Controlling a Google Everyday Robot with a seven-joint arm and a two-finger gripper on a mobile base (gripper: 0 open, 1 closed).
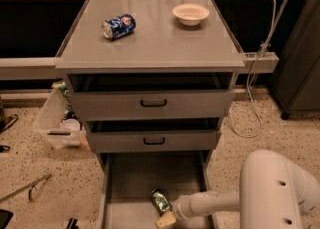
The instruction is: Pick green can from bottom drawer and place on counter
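The green can (161,200) lies on its side on the floor of the open bottom drawer (130,183), near the front middle. My gripper (166,218) reaches in from the right on a white arm, low in the drawer, its tan fingertip right at the can's near end. The grey counter (160,43) tops the cabinet above.
A blue can (118,26) lies on the counter's left, a white bowl (190,13) at its back right. The two upper drawers (152,104) stand slightly open. A clear bin (56,120) sits on the floor left. A cable (255,93) hangs right.
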